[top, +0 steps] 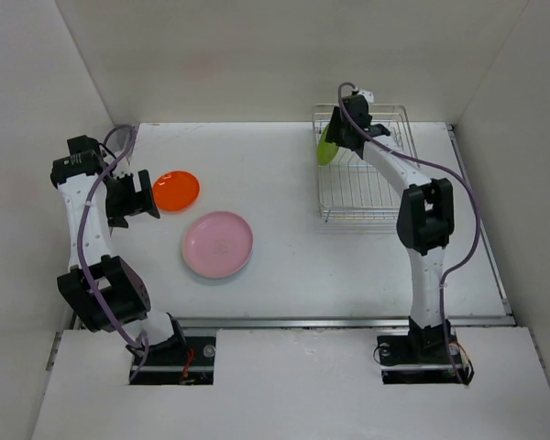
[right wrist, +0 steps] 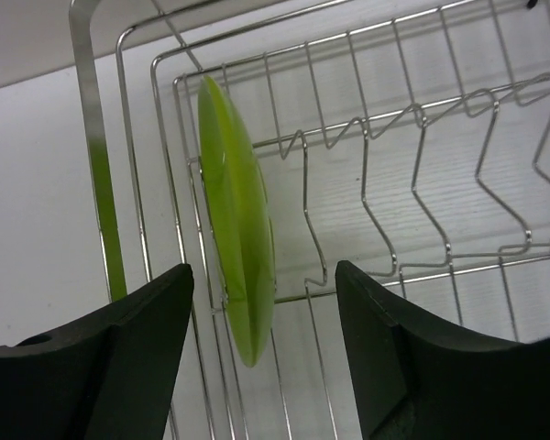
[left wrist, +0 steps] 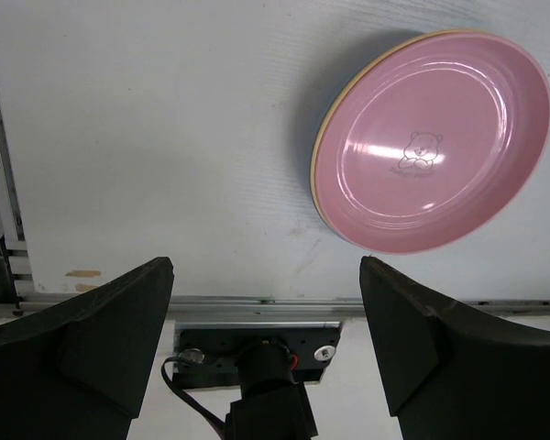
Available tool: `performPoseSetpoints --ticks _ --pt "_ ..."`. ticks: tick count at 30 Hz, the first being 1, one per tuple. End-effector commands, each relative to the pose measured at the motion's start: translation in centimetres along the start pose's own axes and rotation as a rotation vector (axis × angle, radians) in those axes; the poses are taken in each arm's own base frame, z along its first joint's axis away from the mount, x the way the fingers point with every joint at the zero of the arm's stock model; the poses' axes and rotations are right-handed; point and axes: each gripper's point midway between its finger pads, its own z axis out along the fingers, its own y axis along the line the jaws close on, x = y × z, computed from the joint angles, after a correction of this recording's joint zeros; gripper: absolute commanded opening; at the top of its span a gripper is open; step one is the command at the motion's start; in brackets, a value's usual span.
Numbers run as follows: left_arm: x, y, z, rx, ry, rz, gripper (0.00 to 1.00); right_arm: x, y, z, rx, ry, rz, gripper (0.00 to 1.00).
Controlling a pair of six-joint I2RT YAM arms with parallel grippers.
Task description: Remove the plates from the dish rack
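The silver wire dish rack (top: 371,197) stands at the back right. A lime green plate (top: 327,147) stands on edge at its left end; in the right wrist view the plate (right wrist: 236,229) lies between my open fingers. My right gripper (top: 346,137) is open over it. A pink plate (top: 218,244) lies flat on the table, on a tan-yellow plate whose rim (left wrist: 323,137) shows under the pink one (left wrist: 431,147). An orange-red plate (top: 176,190) lies flat beside my left gripper (top: 137,197), which is open and empty. The blue plate's edge shows under the tan-yellow one.
White walls close in the table on three sides. A metal rail (top: 293,322) runs along the near edge, with the arm bases in front of it.
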Motion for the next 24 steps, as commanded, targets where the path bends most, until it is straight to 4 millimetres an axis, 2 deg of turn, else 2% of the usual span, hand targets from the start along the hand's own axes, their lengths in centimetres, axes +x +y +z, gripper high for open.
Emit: performPoseSetpoints --ticks 1,3,4,6,7,9,12,13,15,16,19,20,22,23,24 --pt "-0.1 0.0 0.0 -0.001 0.005 0.009 0.80 -2.5 2.2 -0.7 -0.101 -0.044 0.061 0.68" --pt "-0.1 0.0 0.0 -0.001 0.005 0.009 0.80 -1.8 2.3 0.0 -0.109 -0.035 0.059 0.55" --pt "-0.1 0.0 0.0 -0.001 0.005 0.009 0.80 -2.1 2.5 0.0 -0.115 -0.047 0.063 0.41" --pt "-0.1 0.0 0.0 -0.001 0.005 0.009 0.80 -1.7 2.2 0.1 -0.103 -0.042 0.070 0.25" --pt "-0.1 0.0 0.0 -0.001 0.005 0.009 0.80 -2.2 2.3 -0.3 -0.108 -0.052 0.073 0.12" --pt "-0.1 -0.1 -0.3 -0.002 -0.004 0.011 0.80 -4.3 1.4 -1.7 -0.060 -0.105 0.086 0.00" --pt "0.0 0.1 -0.3 -0.013 -0.003 0.021 0.80 -7.0 0.3 -4.1 -0.014 -0.172 0.106 0.00" --pt "0.0 0.1 -0.3 -0.013 -0.003 0.021 0.80 -8.9 0.0 -6.1 -0.011 -0.213 0.122 0.00" --pt "0.2 0.1 -0.3 -0.012 0.006 0.018 0.80 -10.5 -1.5 -8.0 0.045 -0.265 0.119 0.00" --pt "0.2 -0.3 -0.3 0.002 0.007 0.027 0.80 -12.3 -1.5 -10.5 0.046 -0.316 0.129 0.00" --pt "-0.1 -0.6 -1.0 0.009 -0.012 0.031 0.80 -14.2 -3.6 -13.5 0.148 -0.392 0.118 0.00" --pt "-0.1 -0.6 -1.0 0.009 -0.012 0.040 0.80 -15.3 -4.3 -15.2 0.164 -0.427 0.107 0.00" --pt "-0.1 -0.9 -1.3 0.019 -0.013 0.041 0.82 -15.7 -4.6 -17.0 0.203 -0.455 0.093 0.00" --pt "-0.1 -1.1 -1.8 0.027 -0.025 0.057 0.82 -16.2 -4.5 -18.5 0.188 -0.472 0.094 0.00" --pt "-0.2 -1.9 -1.8 0.065 -0.027 0.075 0.82 -16.0 -4.1 -19.2 0.165 -0.469 0.072 0.00"
